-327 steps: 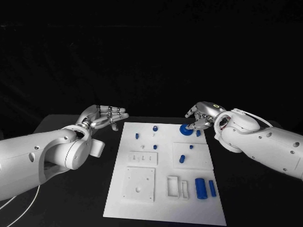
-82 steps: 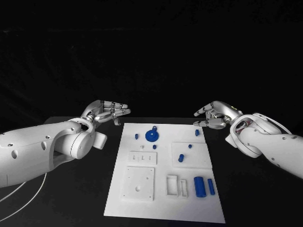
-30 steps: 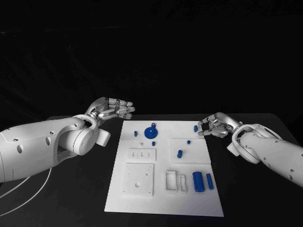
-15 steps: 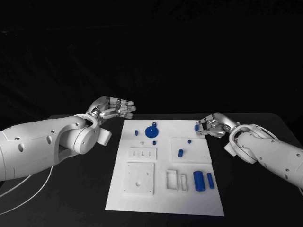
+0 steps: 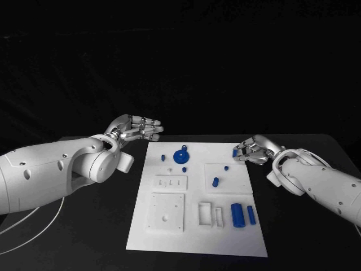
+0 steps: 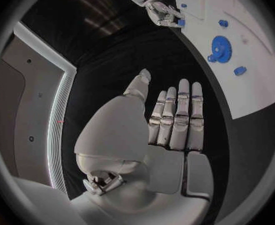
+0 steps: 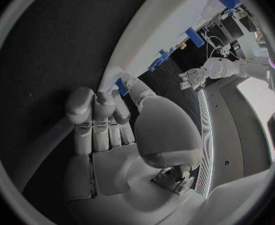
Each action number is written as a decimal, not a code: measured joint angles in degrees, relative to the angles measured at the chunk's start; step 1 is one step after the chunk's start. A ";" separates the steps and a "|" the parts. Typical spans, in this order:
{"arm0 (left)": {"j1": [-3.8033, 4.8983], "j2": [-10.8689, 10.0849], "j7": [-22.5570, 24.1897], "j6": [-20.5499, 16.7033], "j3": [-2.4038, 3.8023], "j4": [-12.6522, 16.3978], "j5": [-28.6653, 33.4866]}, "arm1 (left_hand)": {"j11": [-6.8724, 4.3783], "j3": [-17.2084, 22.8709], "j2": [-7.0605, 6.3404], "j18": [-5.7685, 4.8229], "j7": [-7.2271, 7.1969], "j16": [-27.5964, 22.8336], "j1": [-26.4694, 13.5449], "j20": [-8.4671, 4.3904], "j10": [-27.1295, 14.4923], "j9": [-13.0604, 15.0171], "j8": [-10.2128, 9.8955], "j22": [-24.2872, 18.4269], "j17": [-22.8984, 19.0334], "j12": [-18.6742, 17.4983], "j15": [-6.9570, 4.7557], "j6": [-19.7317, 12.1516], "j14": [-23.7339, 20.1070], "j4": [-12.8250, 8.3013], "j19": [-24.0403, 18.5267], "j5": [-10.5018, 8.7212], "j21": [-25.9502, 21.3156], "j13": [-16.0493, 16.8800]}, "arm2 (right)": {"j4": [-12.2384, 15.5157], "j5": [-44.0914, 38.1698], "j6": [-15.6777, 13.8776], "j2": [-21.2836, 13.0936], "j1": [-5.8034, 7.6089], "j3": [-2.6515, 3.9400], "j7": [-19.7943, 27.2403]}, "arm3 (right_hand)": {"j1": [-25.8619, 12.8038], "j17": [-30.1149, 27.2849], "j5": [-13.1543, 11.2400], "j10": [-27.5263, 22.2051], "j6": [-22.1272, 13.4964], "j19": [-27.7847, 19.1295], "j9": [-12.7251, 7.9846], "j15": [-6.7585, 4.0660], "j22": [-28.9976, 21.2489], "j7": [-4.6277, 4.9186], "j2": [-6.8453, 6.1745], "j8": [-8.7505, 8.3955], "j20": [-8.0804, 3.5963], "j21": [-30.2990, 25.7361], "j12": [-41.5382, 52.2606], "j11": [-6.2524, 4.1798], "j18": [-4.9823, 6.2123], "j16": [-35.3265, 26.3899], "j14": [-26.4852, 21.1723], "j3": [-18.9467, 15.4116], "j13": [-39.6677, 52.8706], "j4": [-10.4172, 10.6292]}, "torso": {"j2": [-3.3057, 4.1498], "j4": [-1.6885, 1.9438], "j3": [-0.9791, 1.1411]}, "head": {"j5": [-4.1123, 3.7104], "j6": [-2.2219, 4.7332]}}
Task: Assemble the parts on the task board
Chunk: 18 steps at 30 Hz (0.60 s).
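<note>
White task board (image 5: 193, 226) lay in the middle of the black surface (image 5: 83, 226), long side running away from the robot. Blue gear (image 5: 180, 157) sat flat near the board's far end, with a small blue peg (image 5: 163, 158) just beside it toward the left arm and another small peg (image 5: 184, 169) just nearer than it. Two blue cylinders (image 5: 237, 215) lay side by side near the board's near right corner, beside white slotted blocks (image 5: 206, 213). Small blue piece (image 5: 215, 182) rested mid-board on a raised white square. Left hand (image 5: 137, 129) hovered off the board's far left corner, palm toward the robot, fingers (image 6: 177, 116) straight and pressed side by side, holding nothing. Right hand (image 5: 251, 151) was at the board's far right edge, fingers (image 7: 95, 116) curled, thumb and fingertip closed around a small blue part (image 7: 121, 86) at the edge; could not tell if the part was lifted clear of the board.
</note>
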 measured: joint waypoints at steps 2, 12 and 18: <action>0.00 0.04 -0.07 0.01 0.00 -0.01 0.00 | 0.00 0.00 0.00 0.00 0.00 0.00 0.00 0.00 0.00 0.00 0.00 0.00 0.00 0.00 0.00 0.00 0.00 0.00 0.00 0.00 0.00 0.00 | -0.05 0.00 0.00 0.08 -0.07 0.00 0.00 | -0.51 0.00 0.00 0.00 0.00 0.00 0.00 0.00 0.00 0.00 -0.06 0.00 0.00 0.00 0.00 0.00 0.00 0.00 0.00 0.47 0.03 0.03 | 0.00 0.00 0.03 | 0.01 -0.07; 0.00 0.20 -0.23 0.09 0.00 -0.04 -0.01 | 0.00 -0.16 0.00 0.00 0.00 0.00 0.00 0.00 0.00 0.00 0.00 0.06 0.00 0.00 0.20 0.00 -0.20 -0.16 0.00 -0.32 0.00 0.00 | -0.06 0.05 -0.06 0.30 -0.19 0.00 0.13 | -0.74 0.10 0.28 0.21 0.04 0.00 0.00 0.00 0.00 -0.04 0.17 0.00 0.00 0.00 0.22 -0.21 -0.01 0.00 0.00 0.81 0.15 0.32 | 0.00 0.02 0.06 | 0.42 -0.51; 0.00 0.20 -0.26 0.14 0.00 -0.05 -0.02 | 0.00 -0.16 0.00 0.00 0.00 0.00 0.00 0.00 0.00 0.00 0.00 0.06 0.00 0.00 0.20 0.00 -0.20 -0.16 0.00 -0.32 0.00 0.00 | -0.11 0.11 -0.25 0.38 -0.21 0.00 0.15 | -1.12 0.10 0.67 0.21 0.18 0.00 0.00 0.00 0.00 -0.19 -0.21 0.00 0.00 0.00 0.22 -0.20 -0.02 0.00 0.00 0.94 0.25 0.19 | 0.03 0.02 0.05 | 0.42 -0.58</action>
